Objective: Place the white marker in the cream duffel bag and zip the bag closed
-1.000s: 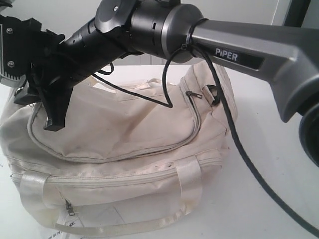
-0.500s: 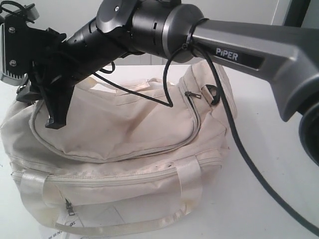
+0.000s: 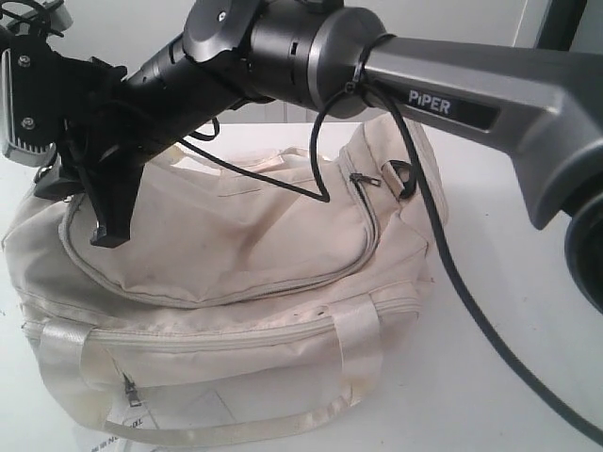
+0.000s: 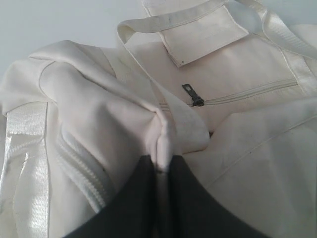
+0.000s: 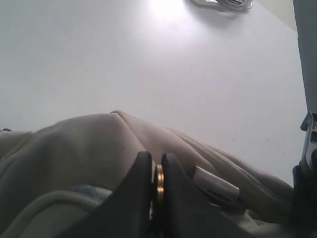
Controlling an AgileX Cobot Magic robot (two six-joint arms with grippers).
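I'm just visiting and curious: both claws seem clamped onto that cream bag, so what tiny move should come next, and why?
Probably the right gripper should draw its brass ring, likely a zip pull, along the flap's zip. The left gripper pinches a fold of the cream duffel bag, bracing it. The white marker is nowhere visible, so it may be inside.

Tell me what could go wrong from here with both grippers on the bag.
The left gripper pinches only a thin fold of the cream duffel bag; the fabric could slip out under a pull. The right gripper clamps a small brass-coloured piece at the very tips; it might pop free.
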